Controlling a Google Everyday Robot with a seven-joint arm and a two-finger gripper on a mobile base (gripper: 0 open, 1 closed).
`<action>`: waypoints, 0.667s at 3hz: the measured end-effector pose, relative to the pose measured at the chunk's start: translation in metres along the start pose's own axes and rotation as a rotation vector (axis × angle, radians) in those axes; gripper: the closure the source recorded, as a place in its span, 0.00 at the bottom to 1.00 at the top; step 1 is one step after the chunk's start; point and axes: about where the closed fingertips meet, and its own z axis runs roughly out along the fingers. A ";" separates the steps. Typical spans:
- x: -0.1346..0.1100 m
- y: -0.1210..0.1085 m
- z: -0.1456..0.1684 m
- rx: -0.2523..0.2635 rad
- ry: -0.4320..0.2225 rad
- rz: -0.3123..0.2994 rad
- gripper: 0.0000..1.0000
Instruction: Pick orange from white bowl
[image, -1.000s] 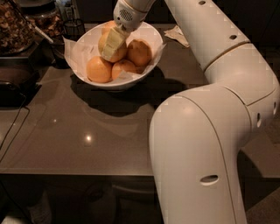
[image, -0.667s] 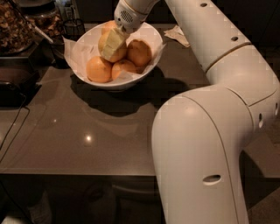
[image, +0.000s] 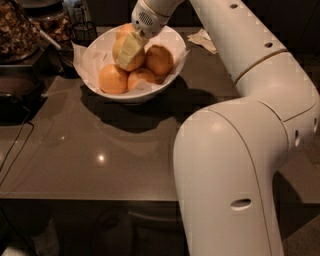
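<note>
Reaching into the white bowl (image: 167, 80) at the tabletop's (image: 100, 150) far edge, setting the tool (image: 131, 49) on the orange (image: 121, 56); cannot tell whether gripping; next, lifting.

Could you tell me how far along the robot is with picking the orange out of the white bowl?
Done: the approach. The gripper is down in the white bowl, against the orange. In hand: the grasp, though I cannot tell whether it is secure. Left: the lift, since the orange is not yet clear and rests among the smaller fruits inside the bowl.
</note>
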 end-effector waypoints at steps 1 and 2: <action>-0.010 0.015 -0.018 -0.014 -0.078 -0.032 1.00; -0.010 0.038 -0.042 -0.017 -0.152 -0.040 1.00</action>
